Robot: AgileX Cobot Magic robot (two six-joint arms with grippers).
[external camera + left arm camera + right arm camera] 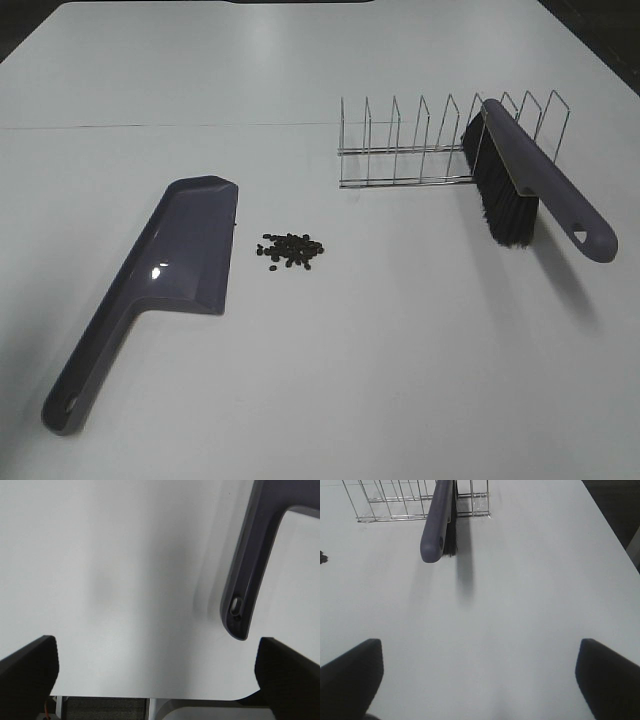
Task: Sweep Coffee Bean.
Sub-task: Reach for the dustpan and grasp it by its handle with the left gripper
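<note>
We see the coffee beans (290, 250) clustered on the surface (400, 380) just right of the dustpan (160, 290). The brush (545, 178) handle points straight at our right fingers (607, 672) (wide open, empty); left fingers (285, 672), likewise open, hover near the dustpan handle

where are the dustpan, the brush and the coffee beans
dustpan (195, 245): exterior high view, on the flat inside of the pan
brush (545, 178): exterior high view, on the middle of its purple back
coffee beans (290, 250): exterior high view, on the centre of the cluster
</note>
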